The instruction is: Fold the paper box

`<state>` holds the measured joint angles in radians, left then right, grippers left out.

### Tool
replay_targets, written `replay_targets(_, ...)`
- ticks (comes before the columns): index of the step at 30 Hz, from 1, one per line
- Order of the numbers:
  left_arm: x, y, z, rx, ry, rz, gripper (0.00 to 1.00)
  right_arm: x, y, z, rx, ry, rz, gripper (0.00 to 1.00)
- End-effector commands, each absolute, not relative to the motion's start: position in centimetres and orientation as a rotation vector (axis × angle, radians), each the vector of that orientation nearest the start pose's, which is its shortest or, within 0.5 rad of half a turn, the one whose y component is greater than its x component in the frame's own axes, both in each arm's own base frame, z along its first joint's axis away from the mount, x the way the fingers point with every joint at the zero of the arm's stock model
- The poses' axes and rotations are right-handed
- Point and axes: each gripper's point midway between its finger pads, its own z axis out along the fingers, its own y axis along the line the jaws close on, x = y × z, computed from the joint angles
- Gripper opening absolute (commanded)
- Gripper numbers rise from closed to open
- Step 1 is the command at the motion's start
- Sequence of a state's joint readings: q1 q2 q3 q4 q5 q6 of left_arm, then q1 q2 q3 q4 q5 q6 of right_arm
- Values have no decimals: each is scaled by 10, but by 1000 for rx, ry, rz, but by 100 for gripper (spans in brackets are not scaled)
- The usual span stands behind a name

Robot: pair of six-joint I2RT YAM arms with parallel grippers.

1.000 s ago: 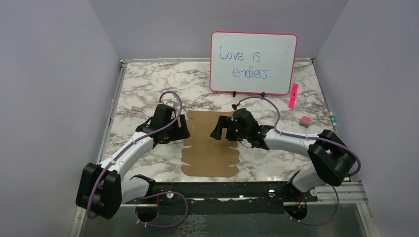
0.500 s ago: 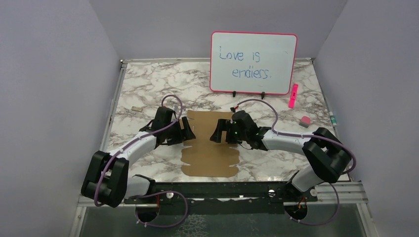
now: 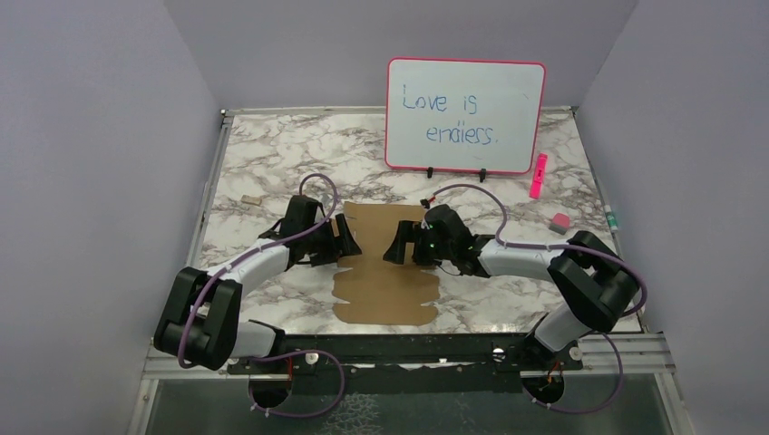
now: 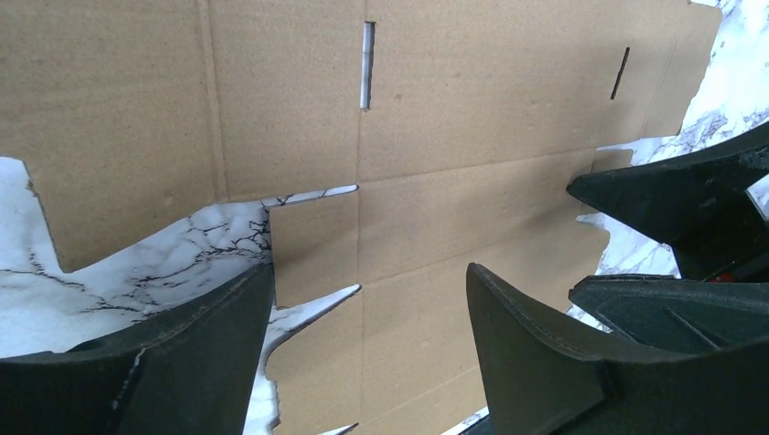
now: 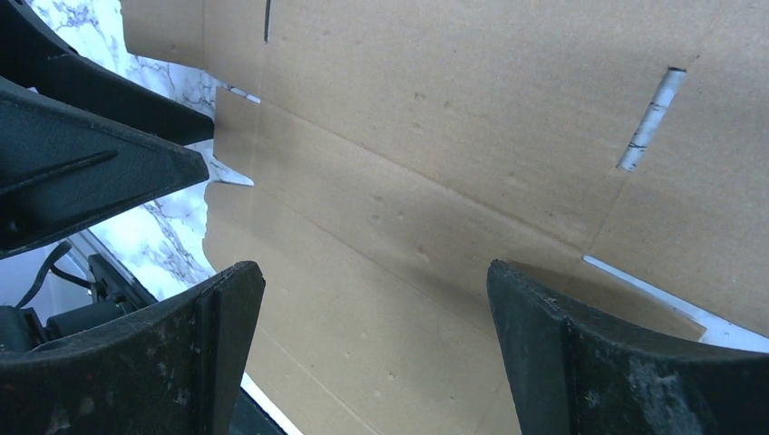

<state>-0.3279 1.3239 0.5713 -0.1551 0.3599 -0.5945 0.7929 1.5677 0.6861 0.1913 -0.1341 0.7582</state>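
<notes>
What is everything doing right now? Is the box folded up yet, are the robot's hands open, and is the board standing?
paper box: flat, not folded, lying on the table.
left gripper: open, over the box's left side, holding nothing.
right gripper: open, over the box's right side, holding nothing.
whiteboard: standing upright, written on.
pink marker: lying flat on the table.

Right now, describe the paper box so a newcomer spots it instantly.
Find the whiteboard at the back. In front of it lies the paper box. It's a flat brown die-cut sheet with slits, far bigger than the cardboard scrap at left.
</notes>
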Motion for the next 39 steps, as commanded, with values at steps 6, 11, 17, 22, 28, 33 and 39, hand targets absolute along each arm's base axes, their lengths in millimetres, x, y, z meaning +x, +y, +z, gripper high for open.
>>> replay_targets(6, 243, -189, 65, -143, 2535, -982, 67, 231, 317, 36, -139, 2462, 940, 100)
replay_targets(11, 244, -192, 80, -137, 2496, -1018, 61, 230, 316, 32, -134, 2471, 939, 100)
replay_targets(17, 242, -197, 90, -128, 2478, -1066, 60, 229, 317, 24, -122, 2485, 943, 100)
replay_targets(22, 240, -202, 90, -113, 2480, -1077, 60, 228, 316, 17, -112, 2499, 939, 100)
replay_targets(28, 249, -181, 73, -152, 2511, -866, 64, 227, 315, 15, -110, 2503, 931, 100)
replay_targets(33, 255, -170, 54, -208, 2543, -804, 64, 226, 313, 12, -112, 2509, 922, 100)
replay_targets(39, 261, -160, 47, -243, 2546, -769, 64, 224, 310, 9, -116, 2511, 912, 100)
